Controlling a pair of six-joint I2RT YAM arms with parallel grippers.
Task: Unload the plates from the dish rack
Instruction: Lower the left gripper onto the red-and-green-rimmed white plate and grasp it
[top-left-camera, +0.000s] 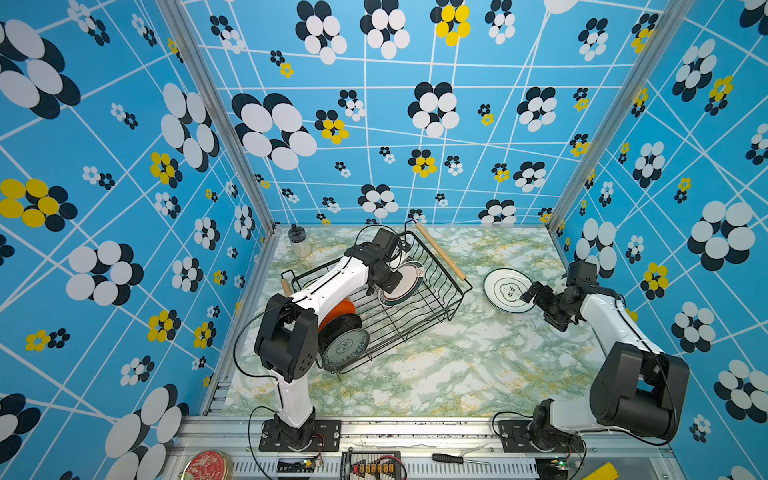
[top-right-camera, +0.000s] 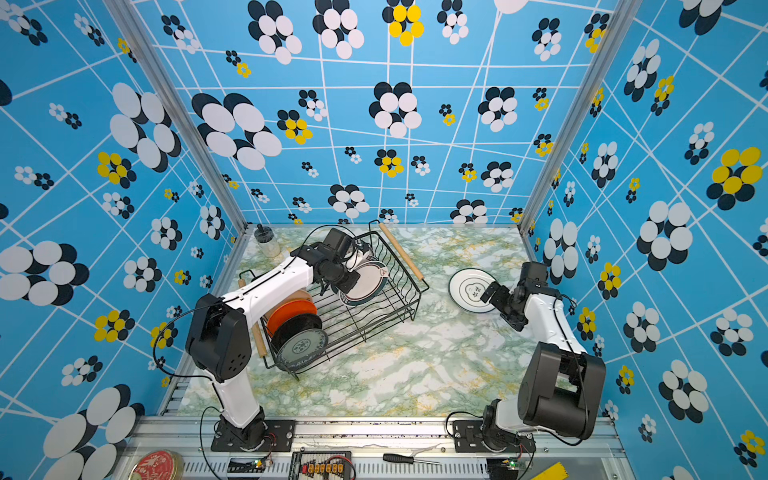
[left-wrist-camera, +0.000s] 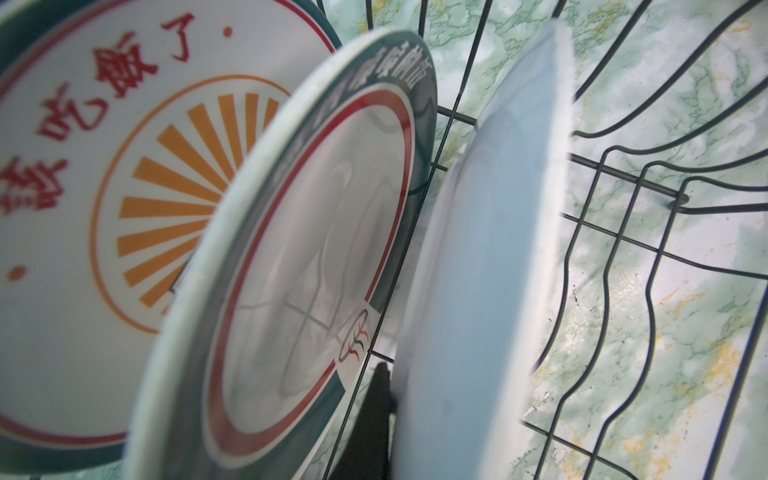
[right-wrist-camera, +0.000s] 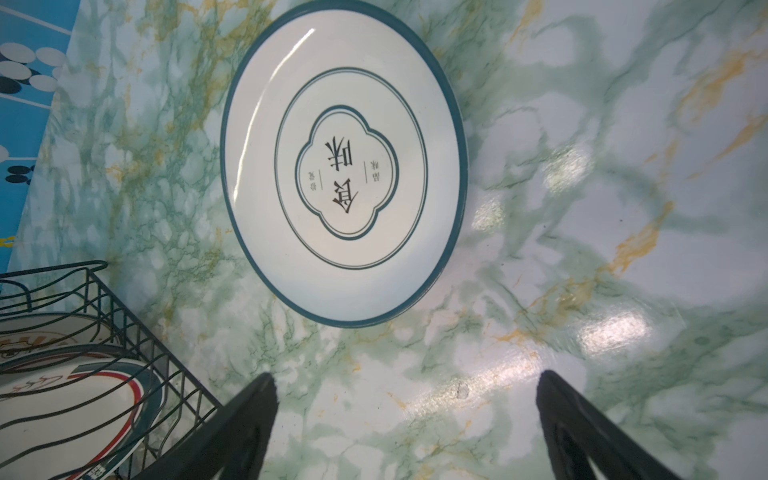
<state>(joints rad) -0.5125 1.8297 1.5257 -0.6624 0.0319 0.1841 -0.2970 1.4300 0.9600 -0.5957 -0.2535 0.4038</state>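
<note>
Pinching the rim of a pale plate (left-wrist-camera: 478, 270) inside the dish rack (top-left-camera: 440, 254), the left claw (top-left-camera: 384, 287) is clamped tight. Two printed plates (left-wrist-camera: 291, 257) lean just beside it, with rack wires all round. In front and to the left of it an orange plate (top-right-camera: 291, 311) and a black plate (top-right-camera: 301, 325) stand in the rack. The right claw (right-wrist-camera: 405, 382) is spread wide above the marble table (right-wrist-camera: 623, 208), with a teal-rimmed plate (right-wrist-camera: 345, 166) lying flat just ahead.

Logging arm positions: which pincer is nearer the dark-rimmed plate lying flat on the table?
Right. The right pincer hangs open just beside the dark-rimmed plate; the left pincer is away inside the dish rack, shut on a pale upright plate.
</note>
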